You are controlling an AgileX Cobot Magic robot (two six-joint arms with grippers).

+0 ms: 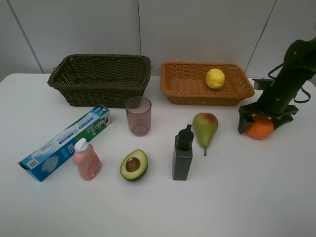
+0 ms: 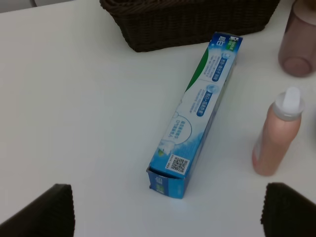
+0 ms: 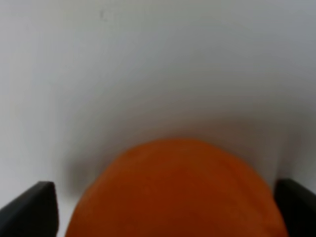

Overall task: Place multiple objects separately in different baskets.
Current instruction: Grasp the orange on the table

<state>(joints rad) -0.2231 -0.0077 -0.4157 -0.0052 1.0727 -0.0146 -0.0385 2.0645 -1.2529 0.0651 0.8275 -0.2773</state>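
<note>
The orange rests on the table at the right, and my right gripper is lowered over it. In the right wrist view the orange fills the space between the two dark fingertips, with a thin gap still showing on one side; the right gripper is open. A lemon lies in the light orange-tan basket. The dark olive-brown basket holds nothing I can see. My left gripper hangs open high over the table's near side, short of the toothpaste box and the pink pump bottle.
On the table's middle stand the pinkish cup, the dark square bottle and the pear. The halved avocado lies cut side up. The toothpaste box lies slantwise at the left, next to the pump bottle.
</note>
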